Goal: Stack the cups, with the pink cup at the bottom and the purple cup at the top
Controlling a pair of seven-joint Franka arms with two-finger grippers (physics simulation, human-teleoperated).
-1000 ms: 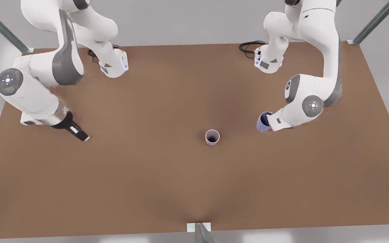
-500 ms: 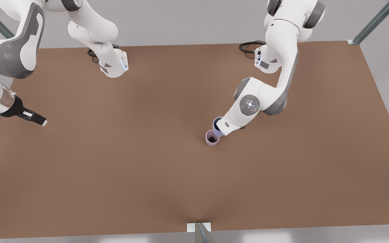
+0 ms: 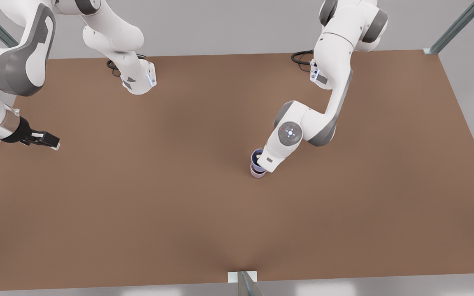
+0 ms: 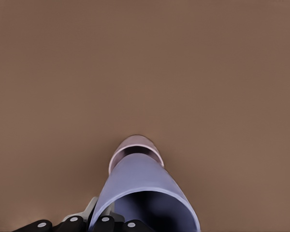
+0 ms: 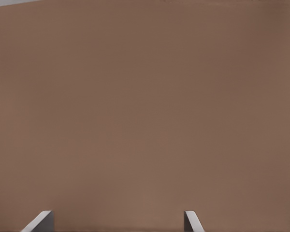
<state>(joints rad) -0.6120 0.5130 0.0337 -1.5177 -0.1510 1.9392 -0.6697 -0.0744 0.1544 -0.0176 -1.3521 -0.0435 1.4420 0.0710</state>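
The pink cup [image 3: 257,174] stands upright on the brown table [image 3: 179,205], a little right of centre in the front view. The purple cup [image 3: 256,158] hangs right over it, its base at the pink cup's mouth. In the left wrist view the purple cup [image 4: 141,181] points down into the pink cup's rim [image 4: 135,143]; how deep it sits is hidden. My left gripper [image 3: 261,161] is shut on the purple cup's wall. My right gripper [image 3: 51,143] waits open over the table's edge at the front view's left, its fingertips [image 5: 42,218] wide apart with nothing between them.
Both arm bases [image 3: 138,80] stand at the table's far edge, with a black cable [image 3: 303,57] beside the one on the front view's right. Metal frame posts [image 3: 455,26] rise at the far corners, and a bracket [image 3: 243,279] sits at the near edge.
My left gripper has carried the purple cup toward the front view's left and brought it over the pink cup's mouth. The right arm has pulled back to the table's edge and barely moves now.
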